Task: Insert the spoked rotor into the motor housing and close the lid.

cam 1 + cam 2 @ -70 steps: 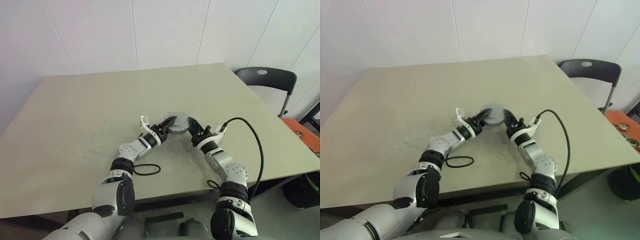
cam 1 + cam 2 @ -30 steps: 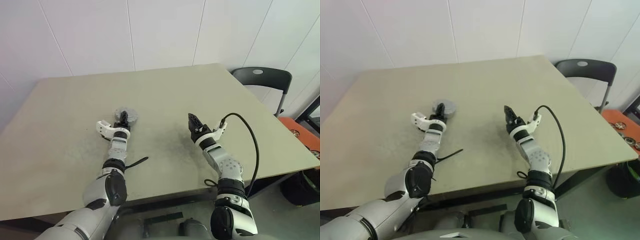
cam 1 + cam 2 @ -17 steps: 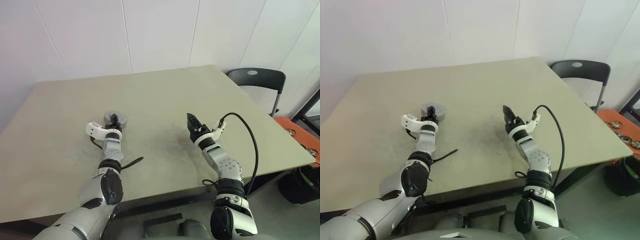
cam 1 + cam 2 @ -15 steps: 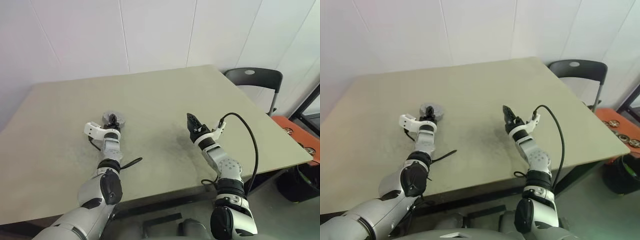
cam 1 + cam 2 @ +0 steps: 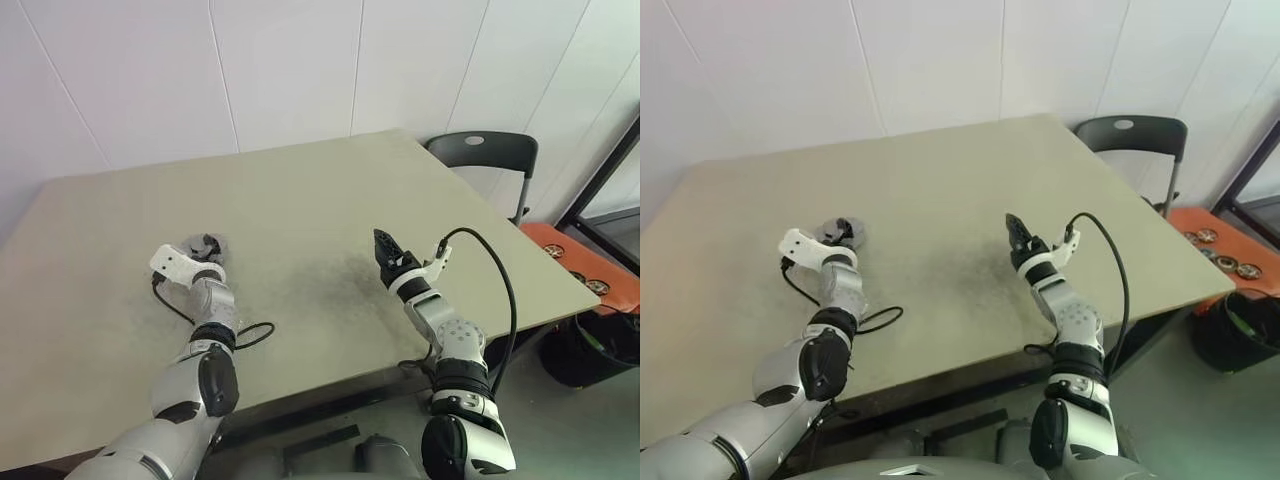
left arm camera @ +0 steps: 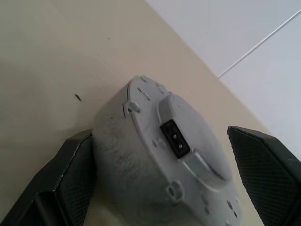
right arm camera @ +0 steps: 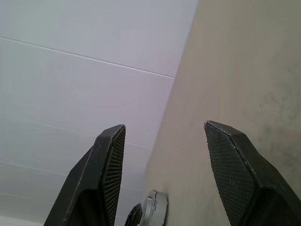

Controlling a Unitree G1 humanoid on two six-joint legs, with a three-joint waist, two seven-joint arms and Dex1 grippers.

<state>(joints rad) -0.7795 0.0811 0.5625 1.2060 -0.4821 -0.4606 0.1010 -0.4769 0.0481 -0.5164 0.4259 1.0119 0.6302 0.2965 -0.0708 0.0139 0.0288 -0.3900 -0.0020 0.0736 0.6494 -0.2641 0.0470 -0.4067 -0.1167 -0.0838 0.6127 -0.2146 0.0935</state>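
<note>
We see the closed motor housing (image 6: 160,160) lying flat on the surface at the far left, between the wide-open fingers of the left pincer (image 5: 205,245); the right pincer (image 5: 385,247), part open and empty, is well apart.

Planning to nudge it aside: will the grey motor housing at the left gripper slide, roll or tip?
The motor housing lies flat on the table, low and wide: likely to slide, not tip or roll. Its smooth rounded wall could slip in the left gripper.
</note>
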